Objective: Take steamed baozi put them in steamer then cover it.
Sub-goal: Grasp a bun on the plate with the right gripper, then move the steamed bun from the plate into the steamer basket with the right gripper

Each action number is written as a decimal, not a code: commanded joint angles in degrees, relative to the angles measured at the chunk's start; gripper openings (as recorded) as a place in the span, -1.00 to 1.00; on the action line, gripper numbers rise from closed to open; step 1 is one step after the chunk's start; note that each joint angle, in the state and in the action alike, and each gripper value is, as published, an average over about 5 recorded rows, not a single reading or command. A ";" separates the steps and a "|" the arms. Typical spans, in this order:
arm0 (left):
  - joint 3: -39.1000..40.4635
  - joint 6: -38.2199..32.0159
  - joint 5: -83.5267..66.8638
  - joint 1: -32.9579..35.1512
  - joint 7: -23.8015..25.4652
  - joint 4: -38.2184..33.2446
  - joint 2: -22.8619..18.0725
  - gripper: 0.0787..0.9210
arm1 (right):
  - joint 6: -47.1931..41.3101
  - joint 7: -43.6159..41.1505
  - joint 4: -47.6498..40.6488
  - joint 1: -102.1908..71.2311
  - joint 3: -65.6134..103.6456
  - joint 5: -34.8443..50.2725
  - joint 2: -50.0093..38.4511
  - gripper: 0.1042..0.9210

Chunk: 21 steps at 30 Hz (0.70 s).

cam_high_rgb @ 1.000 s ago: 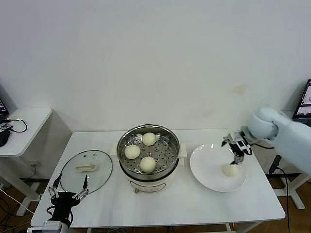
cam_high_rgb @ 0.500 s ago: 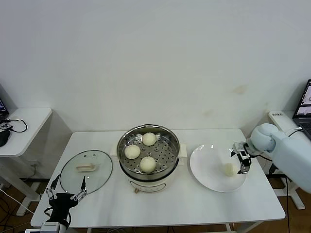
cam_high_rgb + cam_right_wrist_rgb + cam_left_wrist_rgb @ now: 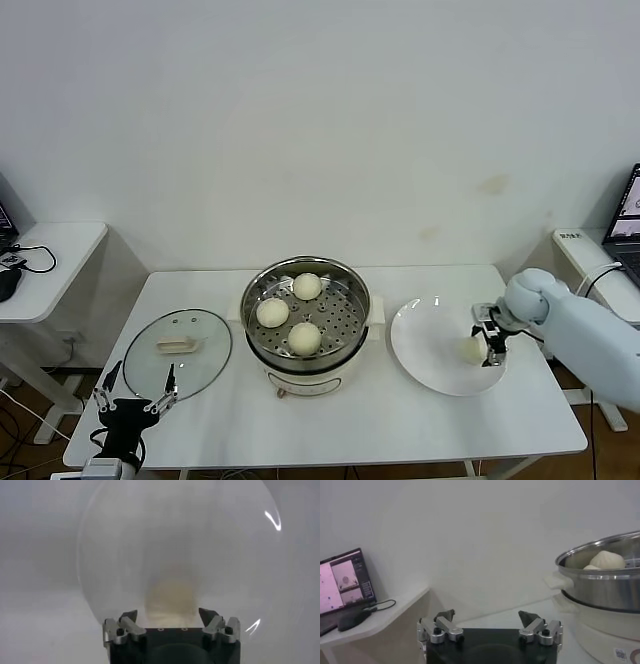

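Now the right gripper [image 3: 487, 343] – fingers spread – straddles the round baozi [image 3: 472, 350] on the plate [image 3: 425, 355].

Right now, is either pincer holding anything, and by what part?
Nothing is held. The right pincer is open around the last baozi on the plate; the left pincer is open and empty.

The shiny round steel steamer [image 3: 605, 582] is cut off at the left wrist view's edge. Beyond the right pincer [image 3: 170, 622], the small cream-white baozi [image 3: 171, 599] on the flat white round plate [image 3: 115, 545] is blurred.
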 commanded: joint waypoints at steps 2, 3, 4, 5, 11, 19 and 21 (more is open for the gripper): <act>0.00 0.00 0.07 0.12 -0.02 -0.05 0.01 0.77 | 0.04 0.43 -1.76 -0.96 1.08 -0.70 1.46 0.43; -0.02 0.00 0.07 0.13 -0.02 -0.10 0.03 0.77 | 0.00 0.39 -1.64 -0.82 1.01 -0.62 1.39 0.41; -0.06 0.00 0.07 0.13 -0.03 -0.16 0.04 0.77 | -0.02 0.36 -1.53 -0.59 0.91 -0.53 1.29 0.38; -0.08 0.00 0.06 0.12 -0.03 -0.21 0.05 0.77 | -0.04 0.32 -1.42 -0.30 0.78 -0.41 1.16 0.35; 0.11 -0.02 0.07 0.09 -0.05 -0.33 -0.10 0.77 | -0.57 -0.09 0.79 3.58 -1.63 1.81 -0.81 0.23; 0.53 -0.04 0.15 -0.15 -0.08 -0.50 -0.16 0.77 | -3.09 -0.93 7.41 13.81 -9.62 8.92 -4.29 0.22; 0.56 -0.04 0.16 -0.16 -0.07 -0.50 -0.07 0.77 | -4.04 -1.03 9.37 17.52 -11.68 11.52 -4.77 0.22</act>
